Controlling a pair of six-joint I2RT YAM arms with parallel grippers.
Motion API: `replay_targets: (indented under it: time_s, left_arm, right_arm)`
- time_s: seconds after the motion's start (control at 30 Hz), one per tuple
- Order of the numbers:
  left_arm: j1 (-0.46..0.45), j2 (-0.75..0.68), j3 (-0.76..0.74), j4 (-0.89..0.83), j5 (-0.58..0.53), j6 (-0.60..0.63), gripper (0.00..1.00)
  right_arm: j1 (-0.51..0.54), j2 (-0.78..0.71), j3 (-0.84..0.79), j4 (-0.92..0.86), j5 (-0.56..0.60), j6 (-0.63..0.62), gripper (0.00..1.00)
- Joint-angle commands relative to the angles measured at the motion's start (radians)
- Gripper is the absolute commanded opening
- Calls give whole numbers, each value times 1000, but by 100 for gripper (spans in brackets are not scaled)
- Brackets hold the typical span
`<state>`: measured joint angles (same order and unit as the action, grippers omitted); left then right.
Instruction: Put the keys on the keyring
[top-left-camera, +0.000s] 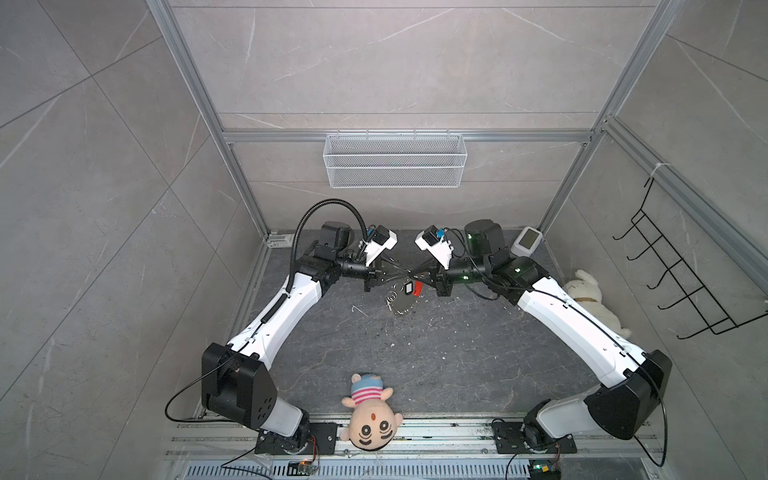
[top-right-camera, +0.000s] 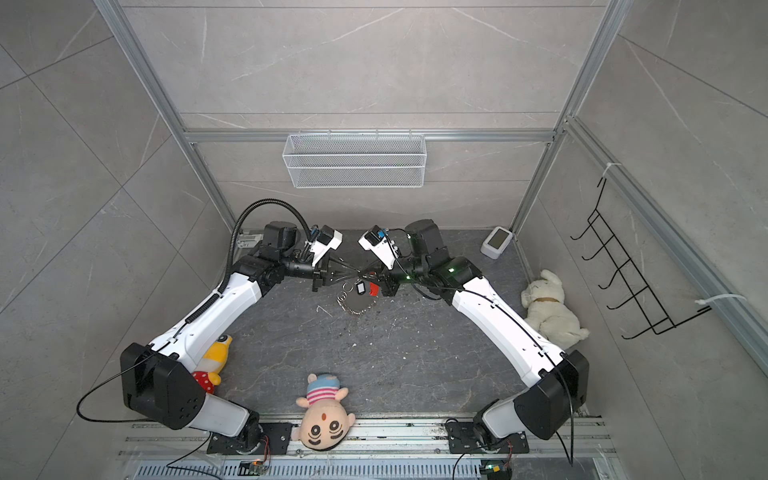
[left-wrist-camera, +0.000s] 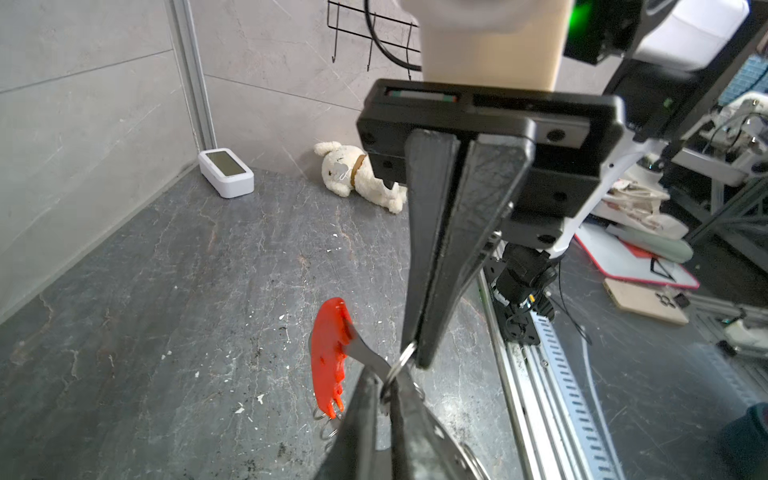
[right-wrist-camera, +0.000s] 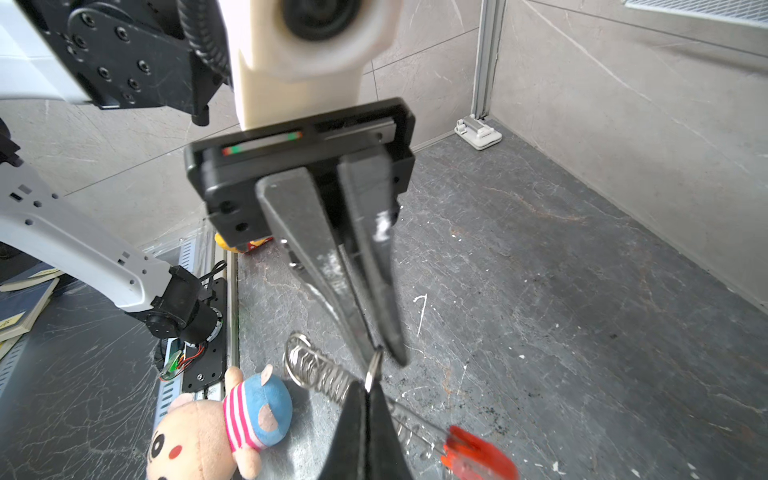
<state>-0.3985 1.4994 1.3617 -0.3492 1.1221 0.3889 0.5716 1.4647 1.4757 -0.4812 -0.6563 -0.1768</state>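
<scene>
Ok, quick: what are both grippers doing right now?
Left gripper: jaws slightly open at a small silver ring of the keyring.
Right gripper: jaws closed on the same ring.

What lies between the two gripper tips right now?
One small silver ring bridges left gripper and right gripper, only the right one shut on it; the left wrist view shows it.

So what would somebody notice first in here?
The left gripper and right gripper meet tip to tip mid-table, only the right one pinching one small silver ring. Right by them is the keyring with its bright red piece, and a big-headed doll lies at the front edge.
</scene>
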Motion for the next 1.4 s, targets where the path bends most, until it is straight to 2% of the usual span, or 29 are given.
replay_targets:
  time_s: [0.0, 0.23, 0.27, 0.3, 0.37, 0.47, 0.8, 0.93, 1.37]
  left_arm:
    - [1, 5, 42, -3, 34, 13, 0]
    - [1, -4, 35, -1, 62, 19, 0]
    - [3, -12, 23, 34, 69, -6, 0]
    - [5, -21, -2, 107, 73, -61, 0]
    - [11, -39, -65, 284, 74, -188, 0]
    - [23, -53, -116, 441, 68, -316, 0]
    - [29, -48, -154, 709, 67, -548, 0]
    - [29, -47, -157, 740, 80, -577, 0]
    - [29, -39, -161, 783, 117, -632, 0]
  right_arm:
    - [14, -1, 44, 16, -41, -7, 0]
    - [16, -1, 47, 30, -9, 26, 0]
    - [16, -5, 46, 35, 24, 41, 6]
    - [16, -13, 43, 38, 68, 53, 20]
    - [14, -49, 1, 66, 124, 65, 30]
    - [14, -112, -123, 157, 143, 87, 36]
    - [12, -95, -174, 173, 130, 81, 40]
    - [10, -67, -151, 177, 159, 66, 41]
    - [2, -8, -72, 173, 138, 53, 40]
